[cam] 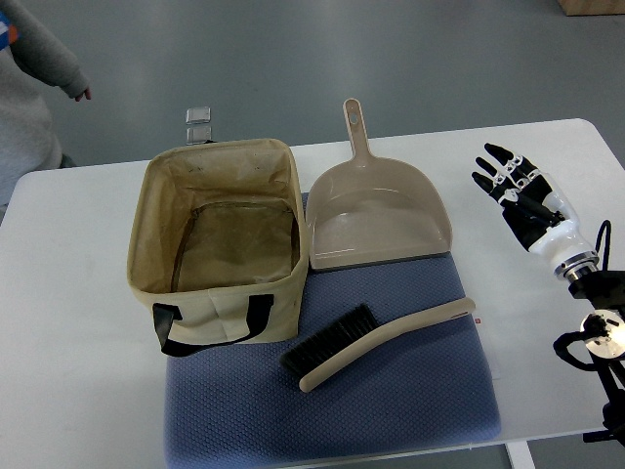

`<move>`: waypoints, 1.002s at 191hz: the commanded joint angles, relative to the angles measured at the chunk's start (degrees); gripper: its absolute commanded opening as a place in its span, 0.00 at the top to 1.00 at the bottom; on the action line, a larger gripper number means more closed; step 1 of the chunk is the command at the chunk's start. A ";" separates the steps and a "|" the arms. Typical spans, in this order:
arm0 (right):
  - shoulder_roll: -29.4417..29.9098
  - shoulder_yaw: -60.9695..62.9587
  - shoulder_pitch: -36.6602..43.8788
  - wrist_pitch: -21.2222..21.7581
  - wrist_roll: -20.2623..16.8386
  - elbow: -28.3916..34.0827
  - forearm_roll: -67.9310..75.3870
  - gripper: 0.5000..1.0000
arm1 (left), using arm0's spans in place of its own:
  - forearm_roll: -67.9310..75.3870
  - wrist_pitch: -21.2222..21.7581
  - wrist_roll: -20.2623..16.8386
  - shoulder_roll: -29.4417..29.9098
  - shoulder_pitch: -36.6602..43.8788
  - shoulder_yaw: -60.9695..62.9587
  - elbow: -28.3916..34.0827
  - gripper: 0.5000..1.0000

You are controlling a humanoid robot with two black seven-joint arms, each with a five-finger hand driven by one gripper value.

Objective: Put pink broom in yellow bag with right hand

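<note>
The broom [376, 343] is a beige-pink hand brush with black bristles, lying flat on the blue mat [391, 410] in front of the dustpan, handle pointing right. The yellowish fabric bag [217, 244] with black handles stands open and empty to the brush's left, on the mat's left part. My right hand [515, 186] hovers over the table's right side, well to the right of the brush, fingers spread and holding nothing. No left arm shows.
A beige dustpan [376, 220] lies on the mat just right of the bag, handle pointing away. The white table [78, 371] ends near the bottom and right. A person's grey sleeve [39, 59] shows at the top left corner.
</note>
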 commanded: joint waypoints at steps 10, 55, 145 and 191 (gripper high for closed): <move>0.00 -0.08 0.01 0.00 0.00 0.00 0.04 0.14 | 0.00 0.26 -0.07 0.00 0.00 0.10 0.09 0.00; -0.09 -0.08 0.36 0.26 0.00 0.09 -0.04 0.14 | 0.00 0.44 -0.07 0.00 0.17 -0.17 0.01 0.00; -0.88 0.01 0.45 0.44 0.00 0.09 -0.04 0.14 | 0.00 0.44 -0.07 0.00 0.09 -0.08 0.01 0.00; -0.97 0.01 0.53 0.53 0.00 0.09 0.04 0.14 | 0.00 0.44 -0.07 0.00 0.09 -0.08 0.09 0.00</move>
